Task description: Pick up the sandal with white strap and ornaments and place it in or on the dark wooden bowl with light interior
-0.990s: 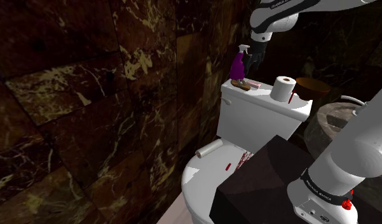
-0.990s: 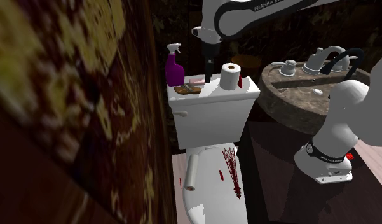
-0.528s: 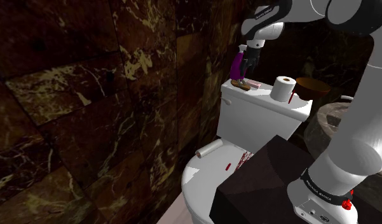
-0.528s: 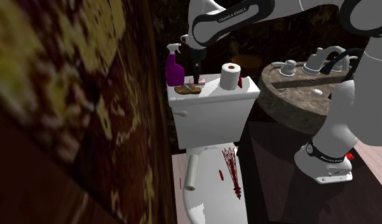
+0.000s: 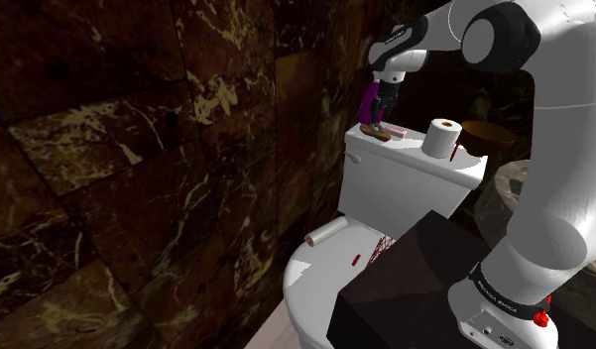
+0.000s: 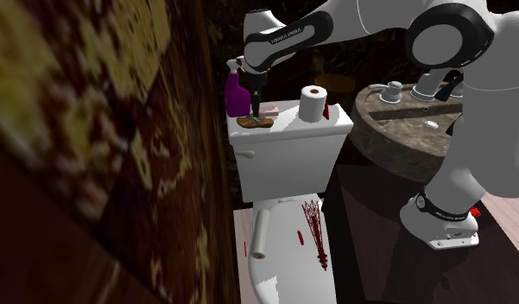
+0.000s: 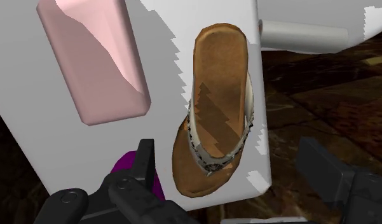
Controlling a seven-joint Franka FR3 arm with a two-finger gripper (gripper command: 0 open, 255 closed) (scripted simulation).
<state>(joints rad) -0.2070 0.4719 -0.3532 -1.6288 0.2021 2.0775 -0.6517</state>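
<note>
A brown sandal (image 7: 215, 108) with a white ornamented strap lies flat on the white toilet tank lid (image 5: 415, 159), near the lid's edge. It is also visible as a small brown shape, the sandal (image 6: 254, 123) (image 5: 382, 132). My gripper (image 7: 227, 153) hangs open just above it, fingers apart on either side of the strap end without touching. From outside, the gripper (image 6: 256, 108) (image 5: 385, 109) points straight down over the sandal. The dark bowl (image 5: 487, 135) (image 6: 335, 83) stands past the tank's other end, beyond the paper roll.
A purple spray bottle (image 6: 237, 91) stands right behind the sandal. A pink block (image 7: 97, 57) lies beside it. A toilet paper roll (image 5: 443, 138) stands on the lid's other half. A stone sink (image 6: 421, 112) with taps is beside the tank. A white roll (image 5: 326, 234) lies on the toilet.
The arm has swung from near the paper roll toward the spray bottle and come down, so the gripper now hangs over the sandal. The sandal has not moved.
</note>
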